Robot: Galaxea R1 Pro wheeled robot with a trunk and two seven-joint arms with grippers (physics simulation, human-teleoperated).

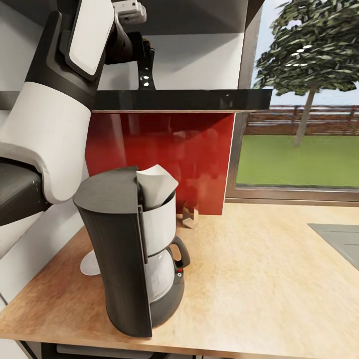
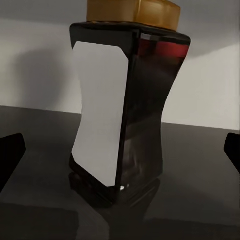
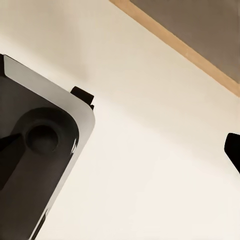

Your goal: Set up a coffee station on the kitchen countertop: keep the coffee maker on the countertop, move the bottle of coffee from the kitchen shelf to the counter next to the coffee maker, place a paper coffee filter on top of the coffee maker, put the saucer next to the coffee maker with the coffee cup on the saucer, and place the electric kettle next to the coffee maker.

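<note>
Bottle of coffee point(image 2: 125, 105) on kitchen shelf point(image 2: 200, 200)

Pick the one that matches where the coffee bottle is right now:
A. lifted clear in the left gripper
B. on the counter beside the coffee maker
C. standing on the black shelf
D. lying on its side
C: the bottle stands upright on the glossy black shelf, the left gripper's fingertips apart either side.

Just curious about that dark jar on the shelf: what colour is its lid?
Yellow-gold, topping the dark brown-black bottle of coffee; the left wrist view shows it best.
</note>
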